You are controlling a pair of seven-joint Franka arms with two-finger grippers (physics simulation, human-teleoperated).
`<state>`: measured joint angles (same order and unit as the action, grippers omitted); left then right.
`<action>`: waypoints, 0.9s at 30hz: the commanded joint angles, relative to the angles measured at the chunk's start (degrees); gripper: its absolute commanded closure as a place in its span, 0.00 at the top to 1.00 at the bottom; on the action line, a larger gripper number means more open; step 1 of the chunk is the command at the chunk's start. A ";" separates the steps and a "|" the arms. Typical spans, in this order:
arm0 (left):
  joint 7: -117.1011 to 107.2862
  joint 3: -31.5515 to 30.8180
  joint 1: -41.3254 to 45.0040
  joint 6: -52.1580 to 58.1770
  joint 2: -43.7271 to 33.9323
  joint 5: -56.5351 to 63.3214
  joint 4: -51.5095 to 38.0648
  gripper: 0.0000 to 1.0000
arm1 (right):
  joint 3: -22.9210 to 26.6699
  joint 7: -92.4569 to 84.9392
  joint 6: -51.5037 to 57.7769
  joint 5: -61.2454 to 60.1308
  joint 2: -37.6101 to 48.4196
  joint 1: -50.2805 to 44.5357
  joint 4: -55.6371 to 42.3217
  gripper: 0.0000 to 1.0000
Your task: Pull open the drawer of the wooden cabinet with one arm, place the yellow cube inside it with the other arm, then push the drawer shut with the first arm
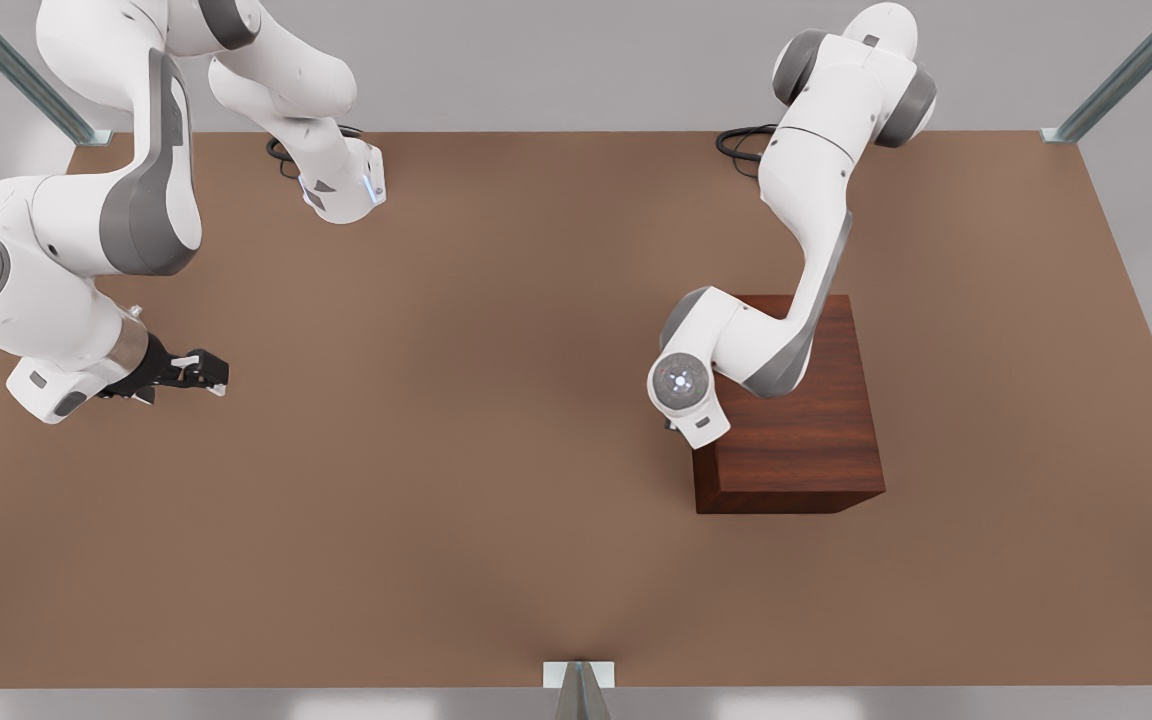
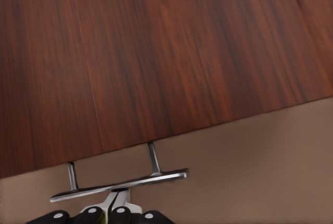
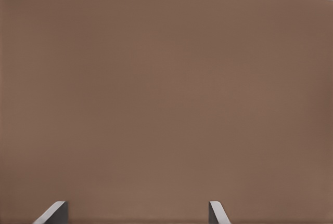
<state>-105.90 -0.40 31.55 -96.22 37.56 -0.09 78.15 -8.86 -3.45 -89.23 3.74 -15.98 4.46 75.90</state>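
The wooden cabinet (image 1: 806,440) stands on the table at the front view's right. Its drawer faces the front view's left and shows no part sticking out. In the left wrist view the drawer's silver bar handle (image 2: 156,177) stands off the dark wood (image 2: 166,52). My left gripper (image 2: 118,197) is shut on that handle, under the white wrist (image 1: 693,400) beside the cabinet. My right gripper (image 1: 204,372) hovers low at the front view's left, open, its fingertips (image 3: 54,211) spread over bare table. The yellow cube is out of view.
The brown table (image 1: 456,450) stretches wide between the two arms. Both arm bases (image 1: 346,190) stand at its far edge with black cables. Metal frame posts (image 1: 576,690) mark the table's corners and its near edge.
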 commanded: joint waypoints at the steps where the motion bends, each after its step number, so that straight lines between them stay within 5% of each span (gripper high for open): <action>1: 5.36 0.14 -0.08 0.68 -0.03 0.01 -0.01 0.21 | -0.01 -1.12 0.02 -0.05 0.07 -0.06 -0.05 1.00; 2: 5.27 0.14 -0.08 0.68 -0.03 0.01 -0.01 0.21 | -0.01 -1.12 0.02 -0.05 0.07 0.02 -0.05 1.00; 3: 4.92 0.05 0.09 -0.29 -0.03 -0.61 -0.54 0.38 | -0.01 -1.21 0.02 -0.05 0.07 0.03 0.04 1.00; 4: 4.39 0.05 0.18 -0.90 -0.12 -2.18 -1.59 0.97 | -0.01 -1.21 0.02 -0.05 0.07 0.03 -0.05 1.00; 5: 2.63 -0.04 0.09 -0.99 -0.12 -5.79 -5.45 1.00 | 0.07 -1.47 0.02 -0.05 0.07 0.03 -0.05 1.00; 8: 12.02 -0.21 -7.81 -0.29 -7.41 -11.51 -8.71 1.00 | 0.07 -1.56 0.02 -0.05 -0.02 0.03 -0.05 1.00; 11: 71.25 0.23 -17.75 8.85 -12.59 -6.15 -8.71 1.00 | 0.16 -1.56 0.02 -0.05 0.07 0.03 0.04 1.00; 14: 101.94 1.28 -22.32 14.56 -20.06 -1.93 -8.71 1.00 | 0.25 -1.56 -0.06 -0.05 -0.02 0.03 -0.05 1.00; 17: 104.67 -3.11 -26.72 15.44 -25.08 -0.17 -8.10 1.00 | 0.25 -1.47 -0.06 -0.05 -0.02 0.03 -0.05 1.00; 27: 109.07 -3.29 -25.75 10.70 -20.07 0.45 -8.71 1.00 | 0.34 -1.47 0.02 -0.05 -0.11 0.11 -0.05 1.00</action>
<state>-39.83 -3.70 5.80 -85.28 17.54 0.21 69.47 -8.53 -4.60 -89.31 3.71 -16.13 4.57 75.88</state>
